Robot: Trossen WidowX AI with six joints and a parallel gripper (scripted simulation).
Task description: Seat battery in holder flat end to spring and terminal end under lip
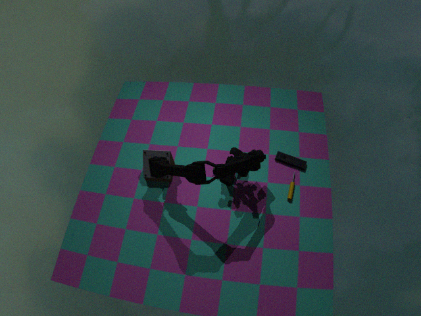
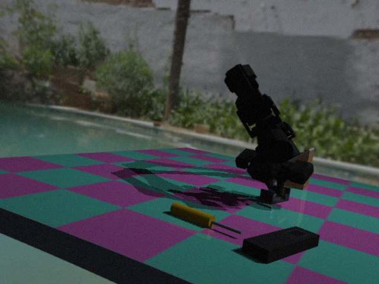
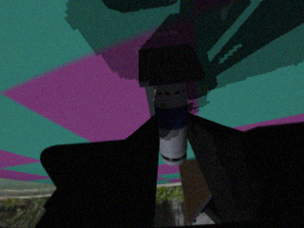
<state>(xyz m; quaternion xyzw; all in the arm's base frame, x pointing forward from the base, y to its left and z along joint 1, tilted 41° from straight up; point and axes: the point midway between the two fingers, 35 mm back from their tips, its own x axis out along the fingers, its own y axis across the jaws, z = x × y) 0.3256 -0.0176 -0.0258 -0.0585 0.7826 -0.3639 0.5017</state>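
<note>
The fingers are clamped on the battery [image 3: 172,138], which points away from the wrist camera toward a dark block [image 3: 170,66] at its far end; that looks like the holder, though it is too dim to be sure. On the bench [image 2: 92,195] lie a screwdriver [image 2: 192,215] and a flat black box [image 2: 280,243], well apart from the arm. The step seems to be insertion. Next: lower gently, level the battery, then release.

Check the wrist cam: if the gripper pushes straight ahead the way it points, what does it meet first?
Probably the small dark holder block. The gripper is shut on the silver, blue-banded cylindrical battery, whose far end sits right at that block; contact is hard to judge in this dim view.
</note>
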